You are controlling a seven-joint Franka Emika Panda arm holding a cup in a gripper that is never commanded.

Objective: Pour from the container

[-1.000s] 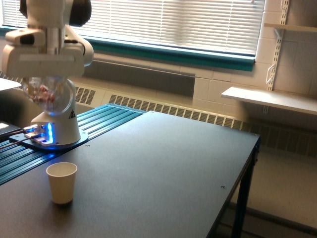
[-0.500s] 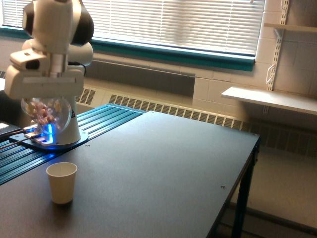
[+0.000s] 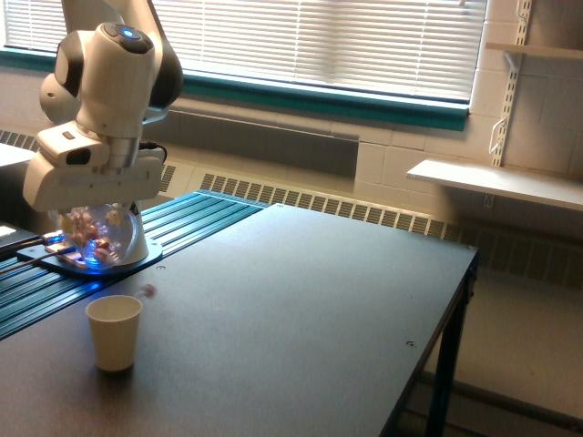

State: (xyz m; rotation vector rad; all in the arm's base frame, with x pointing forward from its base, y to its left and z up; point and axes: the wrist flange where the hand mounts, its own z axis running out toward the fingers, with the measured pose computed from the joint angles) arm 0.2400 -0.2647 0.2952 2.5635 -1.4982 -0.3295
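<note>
My gripper (image 3: 96, 208) is shut on the container (image 3: 100, 235), a clear roundish cup with small reddish-brown pieces showing through it. It hangs above and slightly behind a small beige paper cup (image 3: 114, 333) that stands upright on the dark table (image 3: 291, 319) near the exterior view's left. One small reddish piece (image 3: 147, 291) is in the air just above the paper cup's right rim. The fingertips themselves are hidden behind the white hand housing.
The arm's white base (image 3: 109, 255) with a blue light sits on a teal ribbed plate (image 3: 173, 228) at the exterior view's left. A window with blinds runs along the back wall. White shelves (image 3: 492, 182) hang at the right. The table's right edge drops off near the middle right.
The arm has lowered and tilted, carrying the container down toward the paper cup. A reddish piece now shows in the air beside the cup's rim.
</note>
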